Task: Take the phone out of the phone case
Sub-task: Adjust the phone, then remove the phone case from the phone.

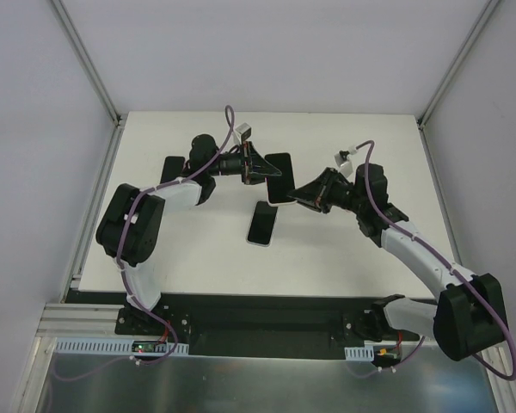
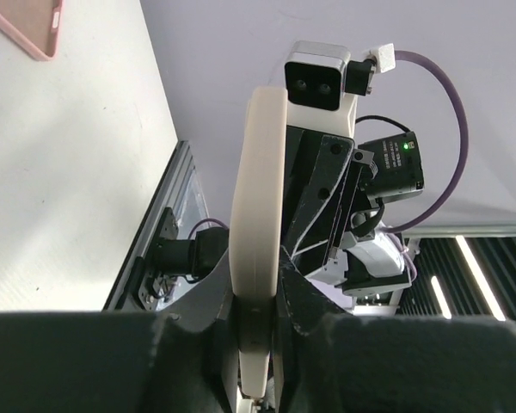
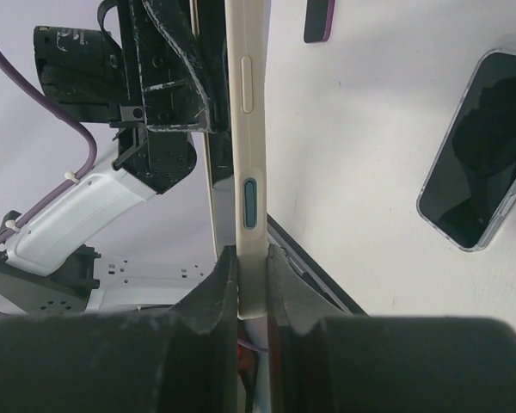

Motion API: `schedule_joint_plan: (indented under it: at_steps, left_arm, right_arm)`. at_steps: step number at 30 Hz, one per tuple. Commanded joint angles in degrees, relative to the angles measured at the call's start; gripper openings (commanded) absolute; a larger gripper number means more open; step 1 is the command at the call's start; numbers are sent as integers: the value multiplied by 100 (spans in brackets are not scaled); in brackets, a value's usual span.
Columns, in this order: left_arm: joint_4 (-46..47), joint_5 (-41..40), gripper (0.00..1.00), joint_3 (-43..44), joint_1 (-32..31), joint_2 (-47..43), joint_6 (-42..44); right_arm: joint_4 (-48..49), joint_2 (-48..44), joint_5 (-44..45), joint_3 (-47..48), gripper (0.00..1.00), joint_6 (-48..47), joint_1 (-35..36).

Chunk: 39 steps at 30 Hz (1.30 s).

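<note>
Phone not yet out; both arms hold the cased phone aloft.
The left gripper (image 2: 256, 310) and right gripper (image 3: 251, 280) each clamp one end of the cream phone case (image 3: 245, 129) above the table (image 1: 198, 249). The phone (image 1: 279, 176) appears still seated inside, so separating the two remains.

No lettering, label, brand or number can be read on anything.

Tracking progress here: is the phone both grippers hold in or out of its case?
In, apparently: the phone shows a dark face framed by the pale case rim.
</note>
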Motion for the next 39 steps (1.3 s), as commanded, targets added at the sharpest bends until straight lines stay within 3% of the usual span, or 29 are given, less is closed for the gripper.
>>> schedule_joint_plan:
  at_steps: [1,3,9,15,17,19,20,21,25,26,27,28,32,39]
  left_arm:
    - [559,18,17,192,-77,-475,-58]
    - [858,0,29,200,-86,-431,-269]
    - [1484,-17,33,262,-77,-308,-798]
    - [1633,-35,41,411,-77,-264,-956]
    - [1651,-61,33,412,-77,-264,-974]
    - [1642,-79,18,394,-77,-273,-991]
    - [1642,-88,0,376,-77,-273,-1009]
    - [1642,-88,0,341,-77,-282,-1009]
    - [1686,-88,0,236,-33,-343,-1009]
    - [1703,-79,0,218,-7,-361,-1009]
    - [1721,-53,0,183,10,-361,-1017]
    - [1782,-52,0,174,19,-343,-1035]
    - [1932,-26,0,157,54,-317,-1149]
    - [1914,-26,0,113,63,-282,-1141]
  right_arm:
    - [-184,8,171,252,1,-236,13]
    - [280,114,-30,191,1,88,13]
    - [1371,500,-295,58,1,749,30]
    - [1592,641,-357,85,1,934,83]
    - [1602,650,-331,58,1,943,92]
    - [1593,642,-313,41,1,943,92]
    - [1584,633,-295,15,2,925,92]
    - [1523,607,-286,23,1,890,101]
    - [243,265,-15,330,2,163,101]
    - [-561,168,247,444,5,-83,101]
    - [-1013,-59,432,741,17,-538,144]
    - [-1417,-140,626,892,20,-812,162]
    - [-3472,-457,2038,1648,24,-1807,399]
    - [-3970,-501,2517,1922,27,-2151,707]
